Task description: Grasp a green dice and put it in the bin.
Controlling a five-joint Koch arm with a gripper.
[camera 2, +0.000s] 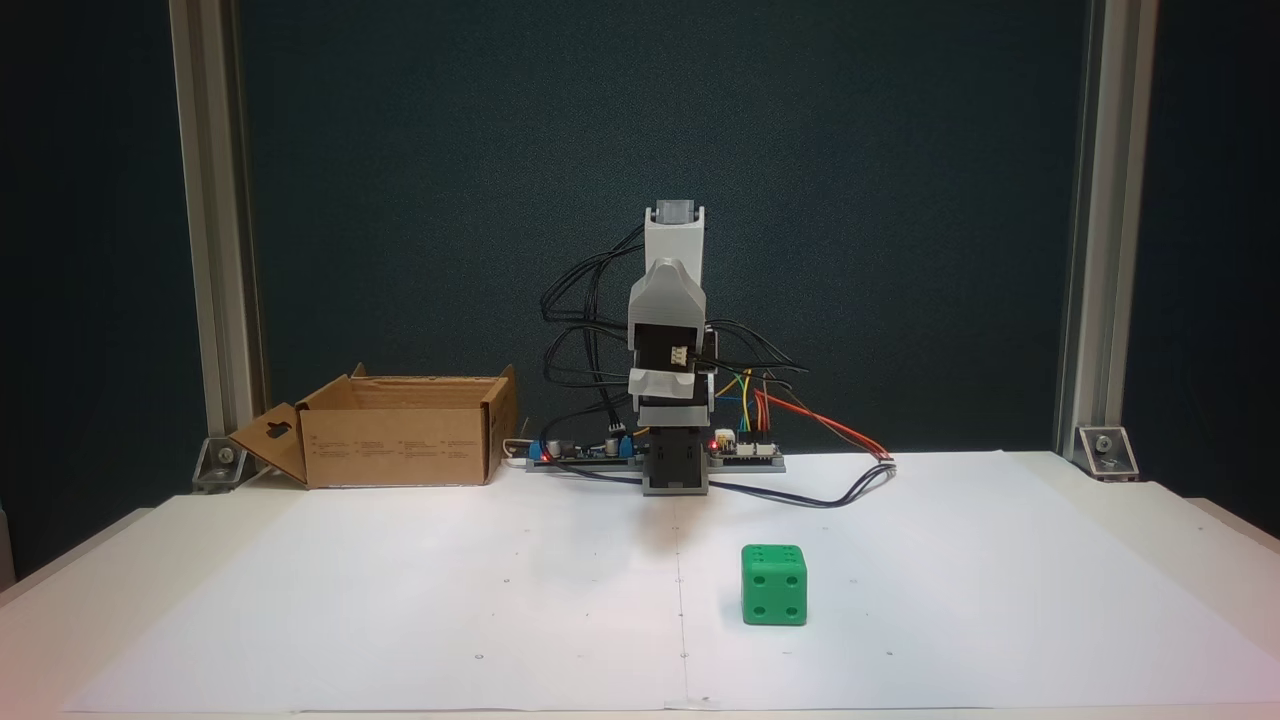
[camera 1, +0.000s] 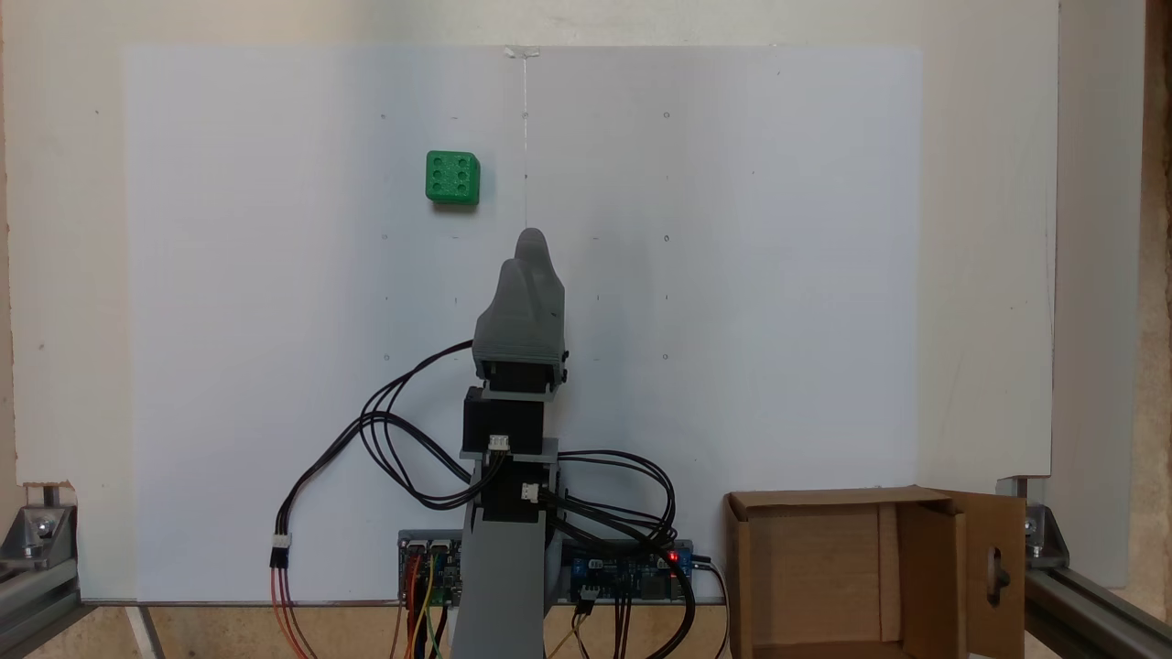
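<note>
Green dice (camera 1: 452,178) lies well apart from the fingers (camera 1: 533,240).

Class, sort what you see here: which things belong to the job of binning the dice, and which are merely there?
Belongs to the job: green dice, cardboard bin, gripper.
Merely there: circuit boards, cables, white paper sheet, aluminium frame posts.

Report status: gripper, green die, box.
Gripper folded back, state unclear. Green plastic die untouched on white sheet. Brown cardboard box open, path clear.
</note>
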